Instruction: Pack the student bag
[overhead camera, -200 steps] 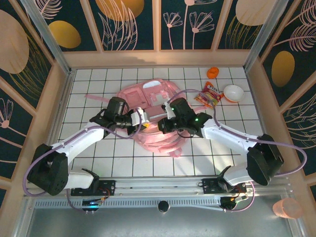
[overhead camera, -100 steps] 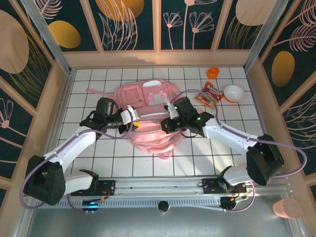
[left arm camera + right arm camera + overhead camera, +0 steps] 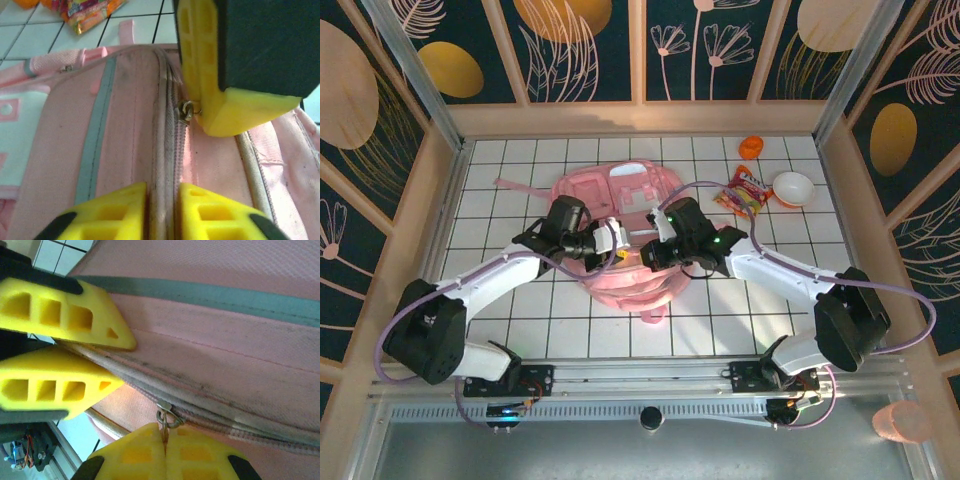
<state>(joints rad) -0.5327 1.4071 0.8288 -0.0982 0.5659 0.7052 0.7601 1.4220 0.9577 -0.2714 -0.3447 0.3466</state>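
The student bag (image 3: 590,190) is a big pink backpack lying flat mid-table. My left gripper (image 3: 613,243) sits over its middle, and in the left wrist view it (image 3: 162,187) is shut on the raised zip seam of the bag (image 3: 125,125). My right gripper (image 3: 648,250) faces it from the right. Close up, the right gripper (image 3: 165,432) is shut on the small metal zip pull (image 3: 167,417), which hangs from the seam of the bag (image 3: 225,340). The pull (image 3: 186,110) also shows under the right gripper's yellow finger (image 3: 240,110).
A colourful snack packet (image 3: 742,195), a white bowl (image 3: 793,187) and a small orange object (image 3: 751,147) lie at the back right. A pink strap (image 3: 515,187) trails off the bag's left side. Wooden walls border the tiled table.
The bag dropped flatter and shifted a little left. My left gripper let go, swung left, then came back right and closed on the zip seam. The right gripper kept its hold on the pull.
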